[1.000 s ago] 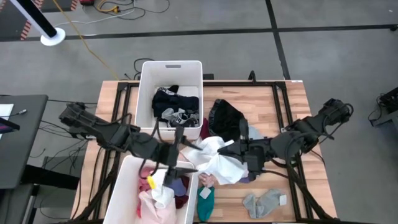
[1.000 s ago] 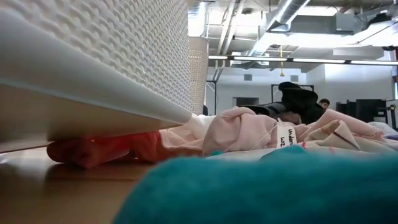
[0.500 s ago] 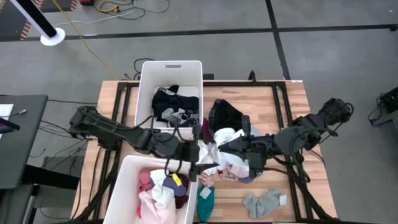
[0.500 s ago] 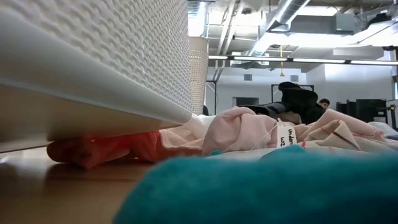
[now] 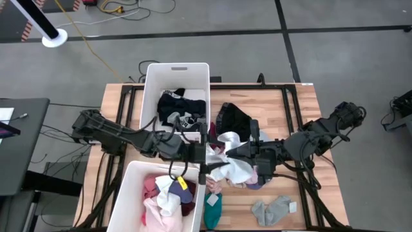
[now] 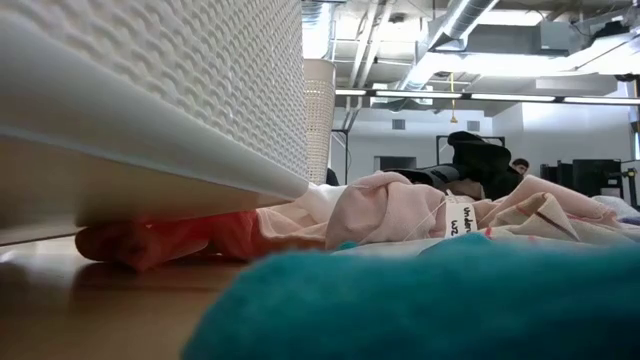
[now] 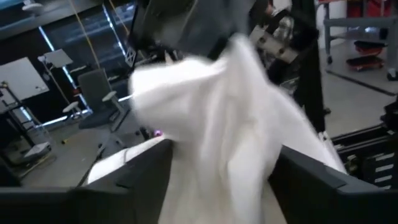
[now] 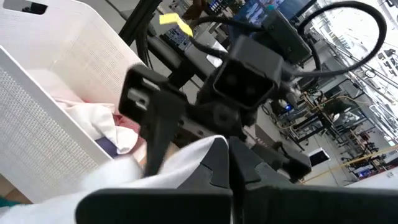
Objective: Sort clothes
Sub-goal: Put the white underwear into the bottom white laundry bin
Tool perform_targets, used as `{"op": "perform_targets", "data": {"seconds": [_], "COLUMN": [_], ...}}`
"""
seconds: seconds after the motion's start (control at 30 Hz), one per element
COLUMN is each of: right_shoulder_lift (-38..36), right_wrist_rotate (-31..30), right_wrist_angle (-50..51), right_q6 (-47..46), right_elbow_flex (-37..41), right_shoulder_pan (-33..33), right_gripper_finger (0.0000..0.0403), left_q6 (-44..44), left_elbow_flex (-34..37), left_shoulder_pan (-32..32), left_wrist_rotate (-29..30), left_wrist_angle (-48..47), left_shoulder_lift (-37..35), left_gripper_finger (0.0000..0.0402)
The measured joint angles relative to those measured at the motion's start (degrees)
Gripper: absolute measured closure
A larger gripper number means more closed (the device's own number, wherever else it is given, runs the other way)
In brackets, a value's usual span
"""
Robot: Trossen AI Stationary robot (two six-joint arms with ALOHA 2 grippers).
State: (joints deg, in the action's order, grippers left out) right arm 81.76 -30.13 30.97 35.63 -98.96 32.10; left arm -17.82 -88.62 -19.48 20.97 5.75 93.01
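Note:
My right gripper is shut on a white garment, held up over the pile of clothes in the middle of the table. My left gripper faces it from the table's left, level. Its two fingers stand open on either side of the garment. On the table lie a black garment, grey socks and a teal piece. The low view shows neither gripper, but shows teal cloth and a pink garment lying on the table. My right gripper pinches a bunched part of the white garment between its two shut fingers, coming nearly level from the table's right. The cloth is lifted and hangs slack below the fingers toward the pile. My left gripper has the cloth between its fingers; whether they touch it I cannot tell.
A white bin with dark clothes stands at the far left. A second white bin with pink, white and maroon pieces stands at the near left, just below my left arm. Its wall fills the left of the low view.
My left gripper has left the near bin's right rim. It has moved toward the table's right and far side, up to the white garment, tipping to level. The garment, spread wide a second ago, now hangs more bunched. My right gripper has kept still.

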Motion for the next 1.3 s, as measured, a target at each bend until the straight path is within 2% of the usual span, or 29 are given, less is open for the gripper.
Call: {"op": "perform_targets", "data": {"seconds": [0.23,0.5,0.87,1.0,1.3], "right_shoulder_lift": [0.0,0.0,0.0,0.0,0.0], "right_wrist_rotate": [0.0,0.0,0.1,0.1,0.1], "right_wrist_angle": [0.0,2.4,8.5,12.6,17.4], "right_q6": [-0.5,-4.4,-11.7,-16.2,-22.4], "right_elbow_flex": [0.0,0.0,0.0,0.0,0.0], "right_shoulder_pan": [0.0,0.0,0.2,0.2,1.6], "right_gripper_finger": [0.0403,0.0403,0.0391,0.0358,0.0256], "left_q6": [-1.1,-6.2,-11.7,-13.0,-12.1], "left_elbow_flex": [0.0,0.0,0.0,-0.6,-6.6], "left_shoulder_pan": [0.7,-0.1,-1.9,-2.7,-4.3], "left_wrist_rotate": [0.0,-1.6,-2.0,-2.0,-2.0], "left_wrist_angle": [-1.7,-3.8,-4.1,-6.8,-21.4], "left_shoulder_lift": [0.0,0.0,-0.8,-2.2,-2.5], "left_gripper_finger": [0.0256,0.0384,0.0388,0.0389,0.039]}}
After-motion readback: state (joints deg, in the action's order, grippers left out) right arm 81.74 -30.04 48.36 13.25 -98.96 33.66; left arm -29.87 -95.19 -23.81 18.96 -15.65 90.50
